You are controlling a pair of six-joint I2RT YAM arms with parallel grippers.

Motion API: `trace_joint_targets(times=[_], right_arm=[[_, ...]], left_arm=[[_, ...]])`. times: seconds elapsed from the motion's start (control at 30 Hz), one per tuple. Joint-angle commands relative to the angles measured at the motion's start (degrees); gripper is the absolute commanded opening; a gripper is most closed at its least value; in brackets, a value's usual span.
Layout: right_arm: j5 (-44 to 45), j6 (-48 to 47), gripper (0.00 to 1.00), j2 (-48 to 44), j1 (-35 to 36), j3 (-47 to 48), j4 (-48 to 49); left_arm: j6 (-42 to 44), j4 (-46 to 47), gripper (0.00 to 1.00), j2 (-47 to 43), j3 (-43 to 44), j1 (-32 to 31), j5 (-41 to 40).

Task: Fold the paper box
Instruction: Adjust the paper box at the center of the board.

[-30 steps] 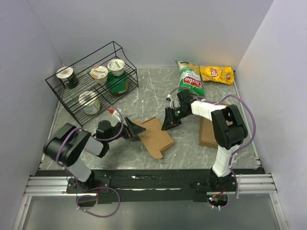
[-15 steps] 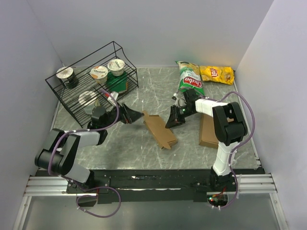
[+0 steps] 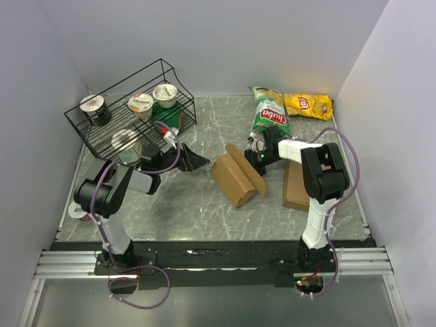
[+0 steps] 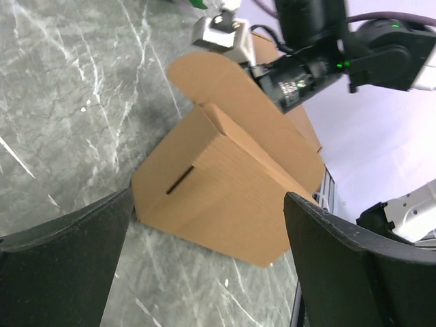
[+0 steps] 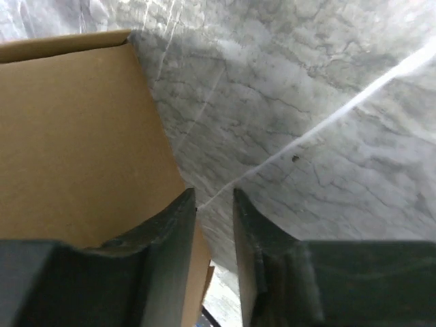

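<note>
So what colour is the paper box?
The paper box is plain brown; clearest in the left wrist view.

Paper box (image 5: 75, 122) near table middle — wholly in frame from above

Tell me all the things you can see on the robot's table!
box: one, brown, table middle, half folded
cardboard sheet: one, brown, right side
rack: one, black wire, back left
yogurt cups: four, pale lids, in the rack
green chip bag: one, green, back right
yellow chip bag: one, yellow, beside it
table: one, grey marble, under everything
left gripper: one, black, open, left of the box
right gripper: one, black, jaws slightly apart, by the box's flap
</note>
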Motion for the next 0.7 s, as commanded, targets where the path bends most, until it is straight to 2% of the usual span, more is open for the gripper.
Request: trace_joint_targets(times=[0.0, 0.2, 0.33, 0.5, 0.67], right_arm=[[9.3, -2.2, 0.39, -3.2, -0.7, 0.4, 0.0], [9.2, -1.5, 0.59, -7.4, -0.6, 0.4, 0.4], [8.8, -1.8, 0.63, -9.0, 0.7, 1.4, -0.1], [9.2, -1.5, 0.64, -8.4, 2.4, 3.7, -0.8], [10.0, -0.8, 0.66, -10.1, 3.7, 3.4, -0.7]], left_arm=[[-2.2, 10.3, 0.98, 3.6, 2.8, 0.0, 2.9], [-3.1, 11.6, 0.97, 4.3, 3.4, -0.1, 2.1], [0.6, 6.8, 0.97, 2.1, 2.5, -0.2, 1.0], [1.4, 7.3, 0.97, 1.3, 1.5, -0.2, 0.4], [4.4, 3.8, 0.97, 0.5, 1.8, -0.6, -0.8]])
